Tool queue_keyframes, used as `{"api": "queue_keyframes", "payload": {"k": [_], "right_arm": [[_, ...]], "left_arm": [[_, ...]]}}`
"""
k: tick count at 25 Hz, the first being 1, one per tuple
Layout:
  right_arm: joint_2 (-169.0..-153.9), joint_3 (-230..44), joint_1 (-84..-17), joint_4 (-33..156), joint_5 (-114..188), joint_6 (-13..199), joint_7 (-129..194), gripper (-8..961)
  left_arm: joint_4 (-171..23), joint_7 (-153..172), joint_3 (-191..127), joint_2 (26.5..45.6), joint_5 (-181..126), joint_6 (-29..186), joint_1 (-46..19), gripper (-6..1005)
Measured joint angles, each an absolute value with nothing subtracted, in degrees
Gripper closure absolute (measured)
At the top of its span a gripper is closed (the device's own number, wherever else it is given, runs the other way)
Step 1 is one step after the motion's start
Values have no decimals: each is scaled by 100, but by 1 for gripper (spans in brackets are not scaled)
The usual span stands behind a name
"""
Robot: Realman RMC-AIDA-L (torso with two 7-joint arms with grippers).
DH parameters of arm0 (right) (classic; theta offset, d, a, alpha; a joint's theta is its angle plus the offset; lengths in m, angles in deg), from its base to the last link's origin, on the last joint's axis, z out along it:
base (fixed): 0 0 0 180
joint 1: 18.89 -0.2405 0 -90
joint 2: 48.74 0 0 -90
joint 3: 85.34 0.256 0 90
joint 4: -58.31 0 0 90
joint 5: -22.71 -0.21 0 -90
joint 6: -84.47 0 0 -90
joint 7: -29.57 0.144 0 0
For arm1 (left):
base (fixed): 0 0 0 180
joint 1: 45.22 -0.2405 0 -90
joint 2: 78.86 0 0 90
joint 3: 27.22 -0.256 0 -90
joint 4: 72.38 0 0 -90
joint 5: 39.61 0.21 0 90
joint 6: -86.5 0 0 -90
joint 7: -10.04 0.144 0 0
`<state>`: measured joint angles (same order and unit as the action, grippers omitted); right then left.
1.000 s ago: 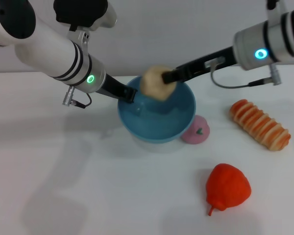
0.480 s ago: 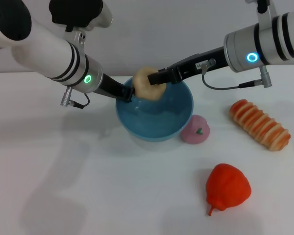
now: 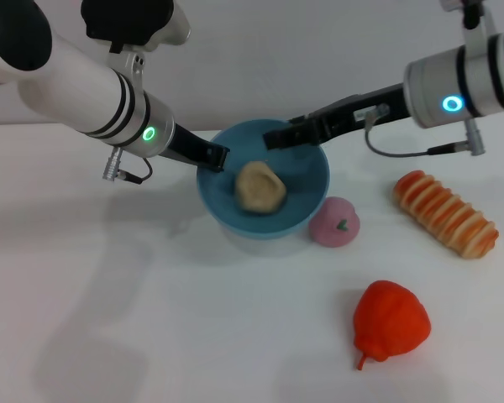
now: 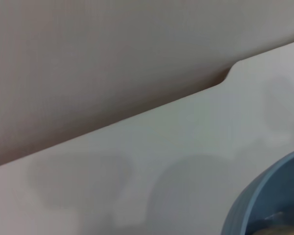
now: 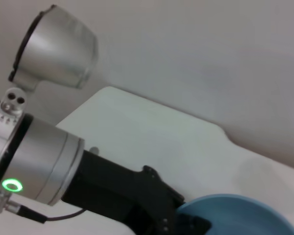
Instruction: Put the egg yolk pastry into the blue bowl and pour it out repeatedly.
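While the left gripper [image 3: 218, 159] grips the bowl [image 3: 311, 172] by the rim on the robot's left side, fingers clenched on the wall, the pastry [image 3: 260, 187] lies loose inside it, resting against the inner wall and touching neither arm. The bowl appears slightly tipped or raised in that grip, though the head view does not settle whether its base is on the white surface [image 3: 151, 319].

The right gripper [image 3: 279, 138] hangs over the far rim, just above and behind the pastry, with nothing in it; its fingers look released, a narrow gap showing between the dark tips.

A pink ball [image 3: 335, 222] sits just beside the bowl on the right, nearly touching its wall. Farther right lies a striped bread roll [image 3: 445, 213], and nearer the camera a red pepper-like fruit [image 3: 391, 322], both well apart from the bowl.

The left wrist view catches only a curved slice of the bowl's rim [image 4: 264, 196]; the right wrist view shows the left arm's dark gripper [image 5: 157, 205] meeting the blue edge [image 5: 235, 215].
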<state>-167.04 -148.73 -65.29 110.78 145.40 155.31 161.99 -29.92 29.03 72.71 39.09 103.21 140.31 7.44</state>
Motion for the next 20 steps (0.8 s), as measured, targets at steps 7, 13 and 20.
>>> {"api": "queue_keyframes", "payload": {"k": [7,13,20], "right_arm": [[-16743,-14809,-5829,12279,14919,15372,16145,422],[-16829,-14951,-5334,12410,14905,14406,15211,409],[-16817,-15374,-4695,11939,13245,12818,13903,408]], "left_arm": [[-3105,2933,7271,3898,10345,13949,752,1000],[-3212,2941,7271,3890,10337,13904,723,999],[-3213,2942,7271,3894,10327,13903,670,999]]}}
